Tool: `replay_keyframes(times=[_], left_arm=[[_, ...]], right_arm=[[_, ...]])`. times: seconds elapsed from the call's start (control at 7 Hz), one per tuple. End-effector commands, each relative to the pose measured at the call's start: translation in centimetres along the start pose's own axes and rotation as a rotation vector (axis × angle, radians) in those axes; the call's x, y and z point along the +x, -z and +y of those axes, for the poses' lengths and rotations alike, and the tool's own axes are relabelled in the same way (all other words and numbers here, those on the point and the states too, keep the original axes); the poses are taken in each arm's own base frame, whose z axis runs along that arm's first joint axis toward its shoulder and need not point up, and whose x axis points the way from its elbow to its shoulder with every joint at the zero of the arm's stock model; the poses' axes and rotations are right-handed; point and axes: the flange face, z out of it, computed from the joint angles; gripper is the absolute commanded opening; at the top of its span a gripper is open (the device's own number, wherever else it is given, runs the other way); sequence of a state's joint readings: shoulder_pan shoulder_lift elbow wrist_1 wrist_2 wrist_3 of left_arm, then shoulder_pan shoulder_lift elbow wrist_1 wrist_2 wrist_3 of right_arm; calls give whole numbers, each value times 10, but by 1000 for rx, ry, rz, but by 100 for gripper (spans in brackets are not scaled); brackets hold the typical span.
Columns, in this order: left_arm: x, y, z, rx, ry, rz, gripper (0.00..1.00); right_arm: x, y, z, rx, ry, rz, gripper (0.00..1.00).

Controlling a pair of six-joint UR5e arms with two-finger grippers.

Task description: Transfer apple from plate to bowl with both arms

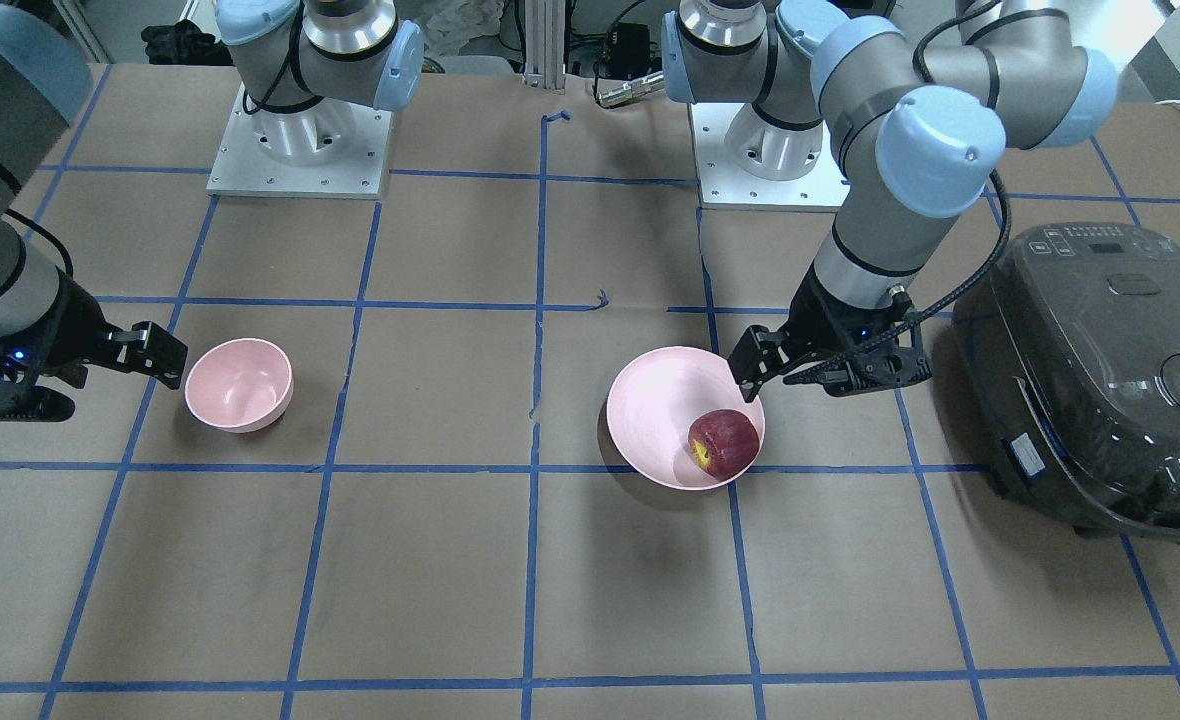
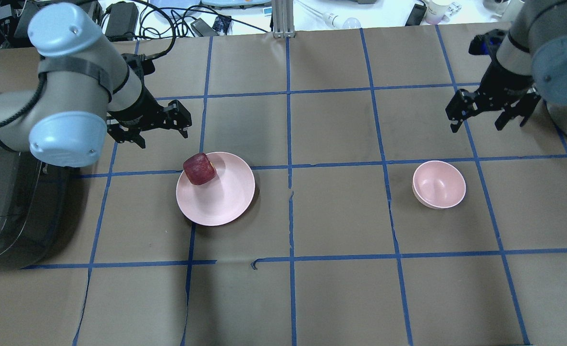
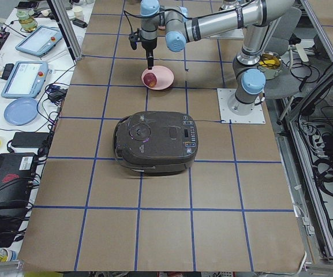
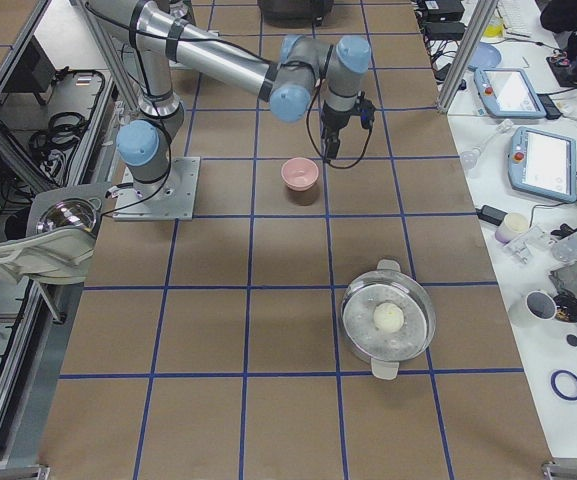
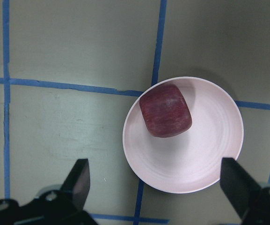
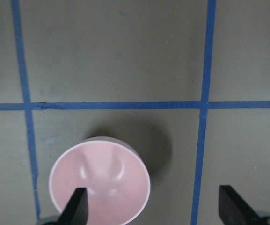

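Robotics lab, tape-gridded table [image 2: 336, 216], teach pendants [image 4: 551, 162] (and cables [image 3: 326, 167]) alongside

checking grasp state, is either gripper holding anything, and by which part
Nothing is held: the left gripper and right gripper are open and empty; the apple lies on the plate.

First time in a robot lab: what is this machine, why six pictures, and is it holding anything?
Two jointed robot arms stand at a paper-covered table, each ending in a two-finger gripper. Four pictures come from fixed cameras: one facing the robot, one overhead, one at each table end. Two come from cameras on the wrists, looking down. On the table: a red apple on a pink plate, an empty pink bowl, a dark rice cooker, a lidded steel pot. The left gripper hangs open near the plate, the right gripper open near the bowl. Neither holds anything.
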State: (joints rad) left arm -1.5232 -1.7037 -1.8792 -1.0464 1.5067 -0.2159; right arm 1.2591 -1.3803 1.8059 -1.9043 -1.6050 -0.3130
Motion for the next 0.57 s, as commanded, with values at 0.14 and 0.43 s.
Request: replay_keyframes(times=[0.14, 0.43], left_arm=[[2, -71, -1, -90, 159, 29, 99], [12, -97, -6, -92, 153, 50, 98]], right_arm=[[11, -112, 30, -58, -21, -73, 59], [11, -114, 30, -58, -18, -74, 0]])
